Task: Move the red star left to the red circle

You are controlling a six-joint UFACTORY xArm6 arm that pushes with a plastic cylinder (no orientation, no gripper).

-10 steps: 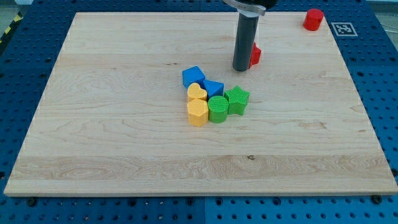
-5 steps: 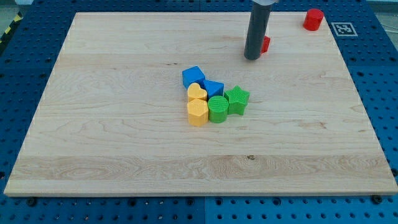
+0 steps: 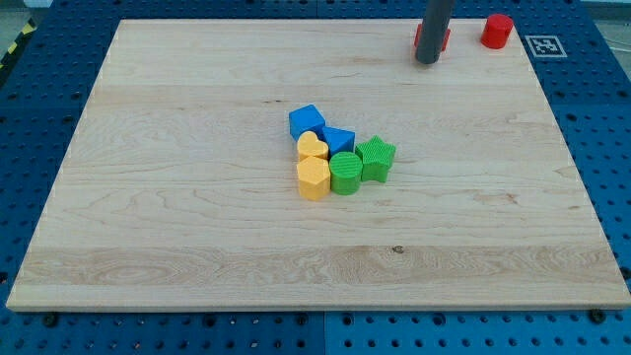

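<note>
My tip (image 3: 427, 61) touches the red star (image 3: 441, 37) near the view's top, left of one red circle (image 3: 497, 31); mid-board cluster two blue blocks (image 3: 307, 120), two yellow (image 3: 313, 178), two green (image 3: 346, 172).

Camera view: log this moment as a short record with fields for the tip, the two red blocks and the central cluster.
tip: my tip sits near the view's top, right of centre
red star: red star mostly hidden behind the rod, touching it or nearly so
red circle: red circle to the view's right of the star, apart from it
gap: bare wooden board between star and circle
cluster: blue block, second blue block, two yellow blocks, green cylinder, green star, packed together mid-board
</note>
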